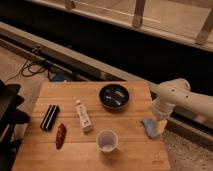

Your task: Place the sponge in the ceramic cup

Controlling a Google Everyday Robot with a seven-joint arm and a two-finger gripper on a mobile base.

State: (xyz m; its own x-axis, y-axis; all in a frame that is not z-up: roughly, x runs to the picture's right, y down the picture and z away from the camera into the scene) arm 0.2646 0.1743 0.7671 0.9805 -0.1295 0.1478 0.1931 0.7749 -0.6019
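Note:
The blue-grey sponge [150,128] lies on the wooden table [90,150] near its right edge. The white ceramic cup [107,140] stands upright toward the front middle, to the left of the sponge, and looks empty. My gripper [158,122] hangs from the white arm [177,97] at the right, directly over the sponge's far end and well above it.
A dark round bowl [114,96] sits at the back middle. A white oblong packet [83,116] lies left of the cup. A black striped box [49,117] and a reddish-brown oblong thing [60,135] are at the left. A dark object [9,115] stands beside the table's left edge.

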